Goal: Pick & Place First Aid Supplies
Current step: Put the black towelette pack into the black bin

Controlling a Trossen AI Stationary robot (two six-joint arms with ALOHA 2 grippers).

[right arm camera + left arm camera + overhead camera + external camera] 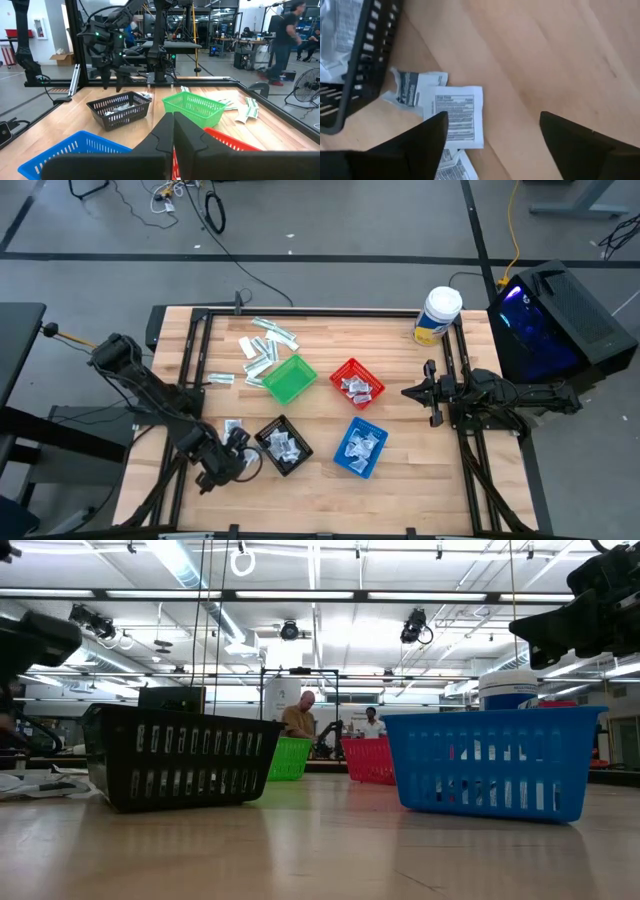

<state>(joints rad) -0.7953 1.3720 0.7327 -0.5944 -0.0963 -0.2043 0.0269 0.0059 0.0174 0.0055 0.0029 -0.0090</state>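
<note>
My left gripper hangs open at the near left, pointing steeply down beside the black basket. Below it, flat on the wood, lie three white-and-blue sachets of first aid supplies, close to the basket's wall. One finger stands over the sachets and the other over bare wood. More sachets fill the black, red and blue baskets. Long pale strips lie at the far left. My right gripper waits shut at the right side, held level.
A green basket, a red basket and a blue basket stand mid-table. A white-lidded tub stands at the far right corner. Bare wood lies between the baskets and the near edge. People show in the room beyond.
</note>
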